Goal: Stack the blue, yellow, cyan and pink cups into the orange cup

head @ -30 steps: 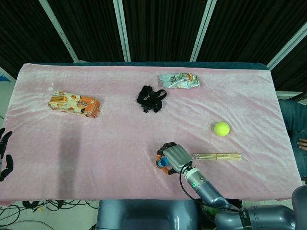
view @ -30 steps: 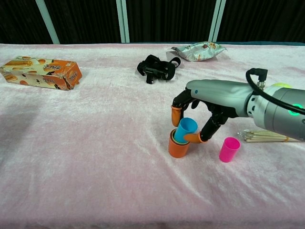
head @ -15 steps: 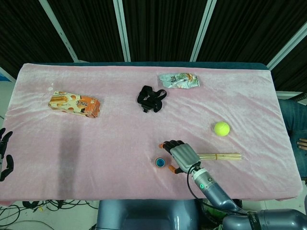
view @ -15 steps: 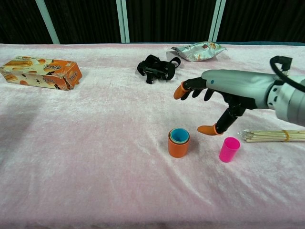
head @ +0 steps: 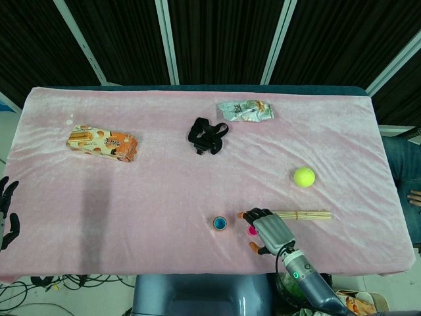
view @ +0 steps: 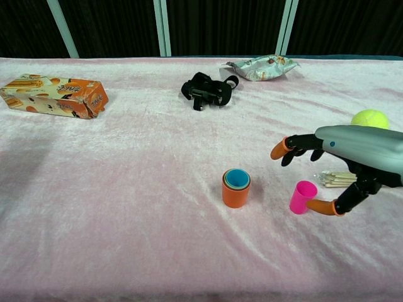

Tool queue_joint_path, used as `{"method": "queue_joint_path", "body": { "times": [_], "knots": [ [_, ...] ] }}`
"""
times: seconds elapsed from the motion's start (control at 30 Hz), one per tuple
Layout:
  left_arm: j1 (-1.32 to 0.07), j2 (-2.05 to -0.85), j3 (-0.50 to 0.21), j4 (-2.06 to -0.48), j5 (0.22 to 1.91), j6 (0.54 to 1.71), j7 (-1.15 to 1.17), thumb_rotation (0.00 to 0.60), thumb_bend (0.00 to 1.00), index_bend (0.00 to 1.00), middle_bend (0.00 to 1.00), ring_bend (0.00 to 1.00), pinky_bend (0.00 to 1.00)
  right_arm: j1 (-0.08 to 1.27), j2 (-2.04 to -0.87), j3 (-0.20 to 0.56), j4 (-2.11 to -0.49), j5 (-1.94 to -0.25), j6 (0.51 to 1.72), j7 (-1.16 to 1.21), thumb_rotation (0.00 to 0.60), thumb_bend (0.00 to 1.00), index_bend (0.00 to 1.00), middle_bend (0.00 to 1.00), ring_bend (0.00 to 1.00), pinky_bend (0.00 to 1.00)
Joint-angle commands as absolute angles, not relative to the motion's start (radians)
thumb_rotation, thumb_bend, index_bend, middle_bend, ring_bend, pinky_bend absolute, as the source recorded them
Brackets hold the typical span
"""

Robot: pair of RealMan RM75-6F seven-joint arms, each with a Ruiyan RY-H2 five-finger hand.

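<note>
The right robot hand point(view: 327, 170) has left the orange cup point(view: 235, 195) and now sits around the pink cup point(view: 302, 197), which stands upright on the bench point(view: 126, 207) a little to the right of the orange cup. Its fingers are spread and hold nothing; the thumb tip lies low, just beside the pink cup on its right, and the other fingers point(view: 281, 149) reach above it. I cannot tell if the thumb already touches the cup.

Half a second ago this hand was higher and nearer to the orange cup. One second ago it was still lowering the cyan cup point(view: 237, 178), which is now nested inside the orange cup, with only its rim showing.

So the cyan step looks finished, and the pink cup is the only one left outside the orange cup. The blue and yellow cups are not visible separately; probably they are under the cyan one.

The left robot hand point(head: 6, 214) waits far to the left of the orange cup, at the bench edge, its fingers loosely apart and empty.
</note>
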State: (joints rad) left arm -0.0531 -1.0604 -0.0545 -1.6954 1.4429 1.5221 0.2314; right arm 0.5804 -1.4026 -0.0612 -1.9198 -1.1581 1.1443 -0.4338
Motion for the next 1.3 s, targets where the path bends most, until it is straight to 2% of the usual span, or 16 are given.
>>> {"method": "queue_joint_path", "body": {
  "times": [0.03,0.33,0.9,1.3],
  "knots": [
    [-0.053,-1.06,-0.055,-1.695,1.443,1.523,0.231,0.6,0.68,0.09,0.02,0.0,0.03,0.564,-1.438,-0.058,-1.873,-1.178,1.151,-0.422,0.6,0.25,0.25,0.25,0.16,0.2],
    [-0.054,-1.06,-0.056,-1.694,1.435,1.516,0.232,0.6,0.68,0.09,0.02,0.0,0.03,0.541,-1.488,-0.047,-1.77,-1.19,1.13,-0.379,0.6,0.25,0.36,0.34,0.16,0.2],
    [-0.056,-1.062,-0.053,-1.694,1.435,1.512,0.24,0.6,0.68,0.09,0.02,0.0,0.03,0.522,-1.512,-0.019,-1.706,-1.21,1.104,-0.352,0.6,0.27,0.41,0.38,0.17,0.2],
    [-0.056,-1.061,-0.054,-1.695,1.434,1.513,0.24,0.6,0.68,0.09,0.02,0.0,0.03,0.518,-1.523,-0.001,-1.68,-1.215,1.082,-0.34,0.6,0.28,0.51,0.45,0.21,0.2]
  ]
}}
